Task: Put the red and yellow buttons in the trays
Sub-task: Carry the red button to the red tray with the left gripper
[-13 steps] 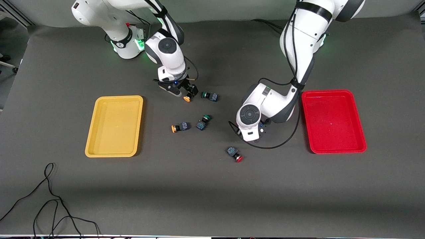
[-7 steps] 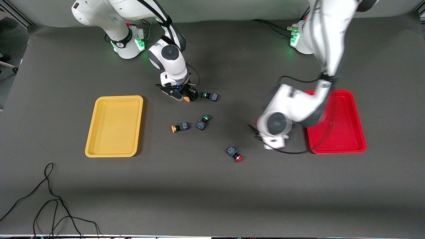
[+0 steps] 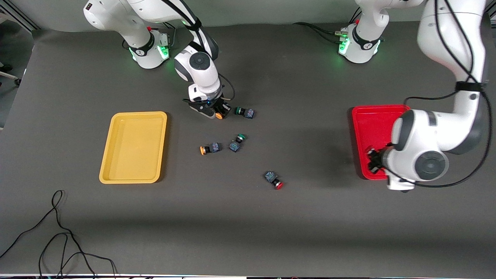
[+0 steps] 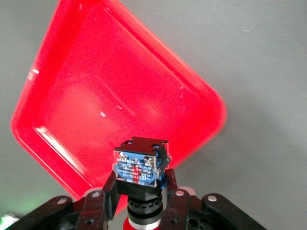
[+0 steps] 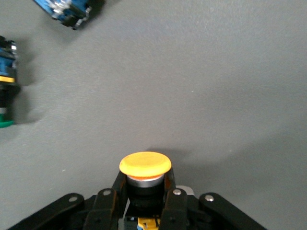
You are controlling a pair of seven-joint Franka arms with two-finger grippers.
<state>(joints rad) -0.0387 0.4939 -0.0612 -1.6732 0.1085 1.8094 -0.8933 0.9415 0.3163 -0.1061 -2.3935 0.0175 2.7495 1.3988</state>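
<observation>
My left gripper (image 3: pixel 374 160) is shut on a red button (image 4: pixel 140 166), blue body outward and red cap toward the palm, held over the near corner of the red tray (image 3: pixel 372 124), which fills the left wrist view (image 4: pixel 105 96). My right gripper (image 3: pixel 217 111) is shut on a yellow button (image 3: pixel 219 115), cap outward (image 5: pixel 145 164), low at the table beside a green-capped switch (image 3: pixel 245 112). A second yellow button (image 3: pixel 209 148) and a second red button (image 3: pixel 274 180) lie on the table's middle. The yellow tray (image 3: pixel 133 147) holds nothing.
Another green-capped switch (image 3: pixel 237 142) lies beside the loose yellow button. The right wrist view shows a green-capped switch (image 5: pixel 5 86) and another switch body (image 5: pixel 69 12) close by. A black cable (image 3: pixel 58 232) loops near the front edge at the right arm's end.
My left arm has swung from the table's middle to over the red tray, carrying the red button. My right gripper has barely shifted at the yellow button.
</observation>
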